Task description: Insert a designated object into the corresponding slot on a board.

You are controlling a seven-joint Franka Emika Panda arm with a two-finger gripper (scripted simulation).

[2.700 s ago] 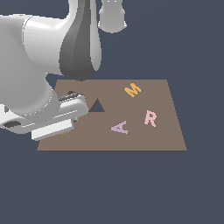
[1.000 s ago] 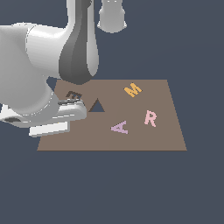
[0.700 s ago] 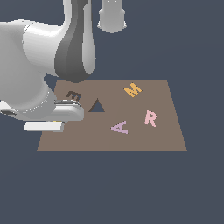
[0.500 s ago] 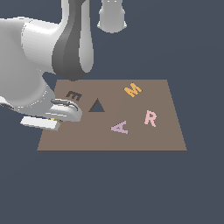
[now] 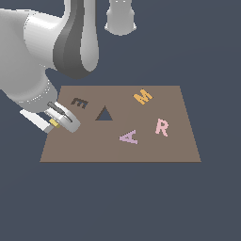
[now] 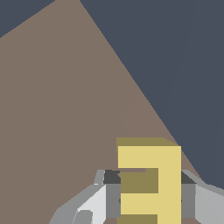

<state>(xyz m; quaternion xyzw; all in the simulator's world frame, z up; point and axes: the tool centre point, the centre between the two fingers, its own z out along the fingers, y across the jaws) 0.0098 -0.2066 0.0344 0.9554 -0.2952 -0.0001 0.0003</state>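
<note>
The E (image 6: 148, 181) is gripped between the fingers (image 6: 113, 194) of the hand (image 5: 60, 120), at the board (image 5: 155, 153) edge on the exterior view's left. The slot (image 5: 79, 102) lies just beyond, uncovered; earlier it was hidden by the arm. In the exterior view only a yellow sliver of the E is seen.

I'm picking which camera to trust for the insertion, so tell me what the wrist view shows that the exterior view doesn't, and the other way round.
Only the wrist view shows the pale-yellow E block clearly, clamped between the gripper fingers. Only the exterior view shows the E-shaped slot, the triangular cutout and the M, R and A pieces; there the block is just a yellow sliver. Both show the brown board.
</note>
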